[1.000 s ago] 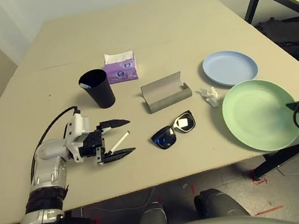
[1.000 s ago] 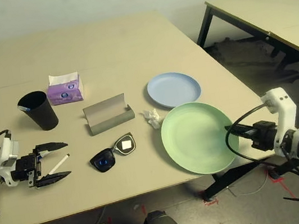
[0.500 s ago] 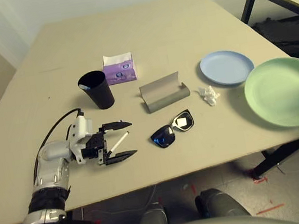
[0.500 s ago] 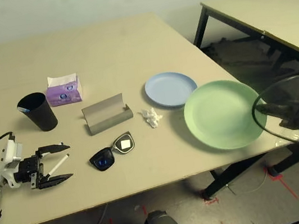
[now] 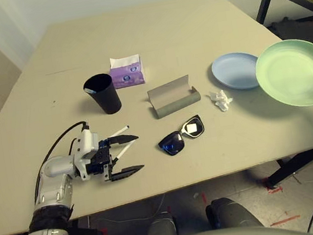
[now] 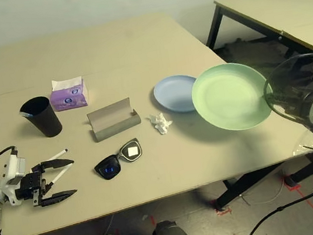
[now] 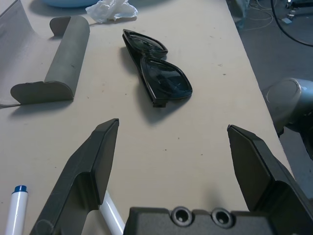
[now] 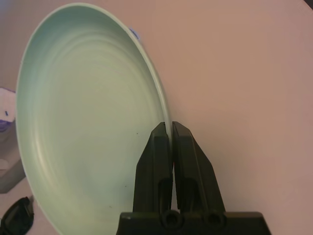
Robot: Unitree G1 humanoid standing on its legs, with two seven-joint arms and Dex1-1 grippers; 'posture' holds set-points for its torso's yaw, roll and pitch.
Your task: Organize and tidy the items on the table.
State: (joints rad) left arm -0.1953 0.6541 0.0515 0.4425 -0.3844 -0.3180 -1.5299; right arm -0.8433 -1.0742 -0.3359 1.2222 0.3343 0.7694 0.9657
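Right end effector [image 8: 171, 132] pinches the green plate [image 5: 295, 71] aloft beside the blue plate [image 5: 235, 71]; left end effector [image 5: 128, 155] gapes empty over a marker [image 5: 119, 130]. Sunglasses [image 5: 181, 137], case [image 5: 172, 97], tissue [image 5: 220, 99] unsorted.

We see pale walls, a second dark-legged table [image 6: 282, 11] at right, red tape marks [image 5: 278, 220] on the grey floor.

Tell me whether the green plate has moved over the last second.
Yes. The green plate, pinched at its rim by the right gripper, has gone from in front of the blue plate up and back; it now overlaps that plate's right edge.
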